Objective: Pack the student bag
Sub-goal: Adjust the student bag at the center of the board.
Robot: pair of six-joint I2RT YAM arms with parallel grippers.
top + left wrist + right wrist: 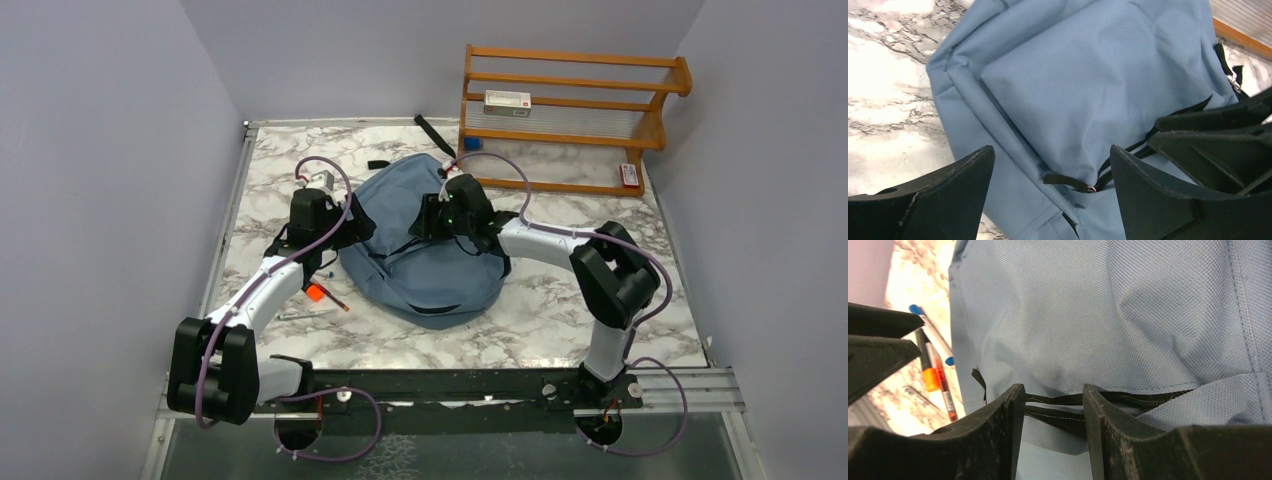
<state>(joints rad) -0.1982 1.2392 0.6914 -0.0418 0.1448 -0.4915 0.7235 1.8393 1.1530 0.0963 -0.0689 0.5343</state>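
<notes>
The student bag (430,265), a dusty-blue backpack, lies flat in the middle of the marble table. In the left wrist view my left gripper (1052,150) stands wide open just over the bag (1073,85), with a black zipper pull (1068,181) between its fingers, untouched. My right gripper (1054,387) hovers low over the bag (1108,315) with a gap between its fingers. The partly opened black zipper (1128,399) runs across behind that gap, and nothing is clamped. In the top view the left gripper (352,228) is at the bag's left edge and the right gripper (428,218) over its middle.
An orange marker (316,292), a red pen (335,300) and a pale pen (305,314) lie left of the bag near the left arm. A wooden rack (570,110) stands at the back right, holding a white box (507,100). A black strap (432,133) trails behind the bag.
</notes>
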